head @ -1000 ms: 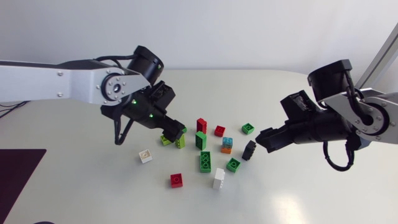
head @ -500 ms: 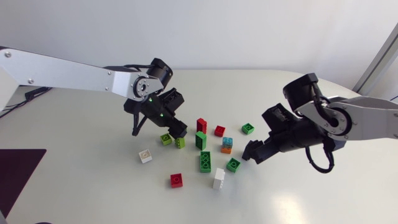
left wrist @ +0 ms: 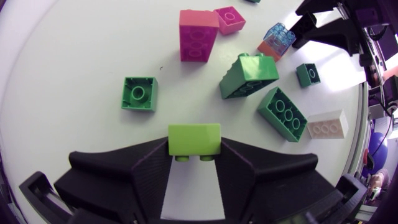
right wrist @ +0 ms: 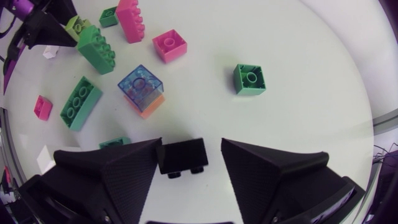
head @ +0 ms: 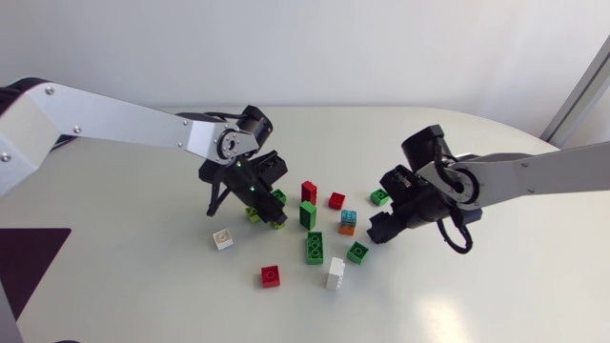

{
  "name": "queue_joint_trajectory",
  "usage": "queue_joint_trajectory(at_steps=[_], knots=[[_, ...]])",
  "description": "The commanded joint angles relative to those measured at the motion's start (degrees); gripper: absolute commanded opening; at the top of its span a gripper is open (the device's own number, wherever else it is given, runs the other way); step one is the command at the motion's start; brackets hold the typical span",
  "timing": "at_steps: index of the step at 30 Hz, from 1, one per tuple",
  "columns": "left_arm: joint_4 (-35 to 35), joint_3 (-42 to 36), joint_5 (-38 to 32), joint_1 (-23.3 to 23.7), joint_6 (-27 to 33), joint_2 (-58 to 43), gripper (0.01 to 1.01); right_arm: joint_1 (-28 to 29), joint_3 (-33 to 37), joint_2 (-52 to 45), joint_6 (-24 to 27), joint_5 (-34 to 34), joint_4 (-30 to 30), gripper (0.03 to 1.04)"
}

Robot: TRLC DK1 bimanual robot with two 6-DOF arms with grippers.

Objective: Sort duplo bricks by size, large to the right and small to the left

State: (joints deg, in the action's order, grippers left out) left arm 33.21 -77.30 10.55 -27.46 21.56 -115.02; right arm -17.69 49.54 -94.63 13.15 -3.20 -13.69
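Duplo bricks (head: 308, 214) are lying mid desk (head: 143, 295). L gripper (left wrist: 194, 155) fingers are pinching 1 lime brick (left wrist: 194, 137). Then 5 green (head: 314, 247), 3 red (head: 309, 191), 2 white (head: 335, 272), 1 blue (head: 349, 216) on 1 orange (head: 347, 229). R gripper (right wrist: 186, 165) fingers are standing open around 1 black brick (right wrist: 181, 154). Vs 1 s ago, both grippers have moved inward.

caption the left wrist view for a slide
The left gripper holds a lime brick between its fingers; red brick and upturned green brick lie ahead.
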Motion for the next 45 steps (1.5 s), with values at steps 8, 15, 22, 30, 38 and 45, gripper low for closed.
queue_joint_trajectory(at_steps=[8, 15, 22, 30, 38, 45], knots=[[5.6, -0.7, 1.9, -3.7, 3.5, 1.1, 0.172, -1.1, -0.1, -3.9, 1.3, 1.4, 3.4, 0.17], [4.8, -8.3, 6.9, -7.1, 1.9, 8.0, 0.179, 4.3, -6.7, 8.3, 4.0, -0.4, 4.1, 0.17], [6.9, -22.7, 14.2, -16.2, 0.9, -1.5, 0.207, 18.1, -12.4, 22.7, 9.9, -4.3, -4.8, 0.17], [23.0, -47.6, 18.9, -20.8, 4.4, -20.9, 0.210, 28.0, -18.2, 29.0, 14.4, -4.7, -10.7, 0.18], [41.1, -71.5, 18.2, -24.9, 8.3, -38.8, 0.452, 34.8, -20.1, 24.6, 17.4, -4.2, -9.2, 0.21], [44.7, -76.2, 17.4, -20.8, 7.0, -38.7, 0.944, 34.9, -17.6, 19.6, 17.0, -4.0, -8.5, 0.67]])
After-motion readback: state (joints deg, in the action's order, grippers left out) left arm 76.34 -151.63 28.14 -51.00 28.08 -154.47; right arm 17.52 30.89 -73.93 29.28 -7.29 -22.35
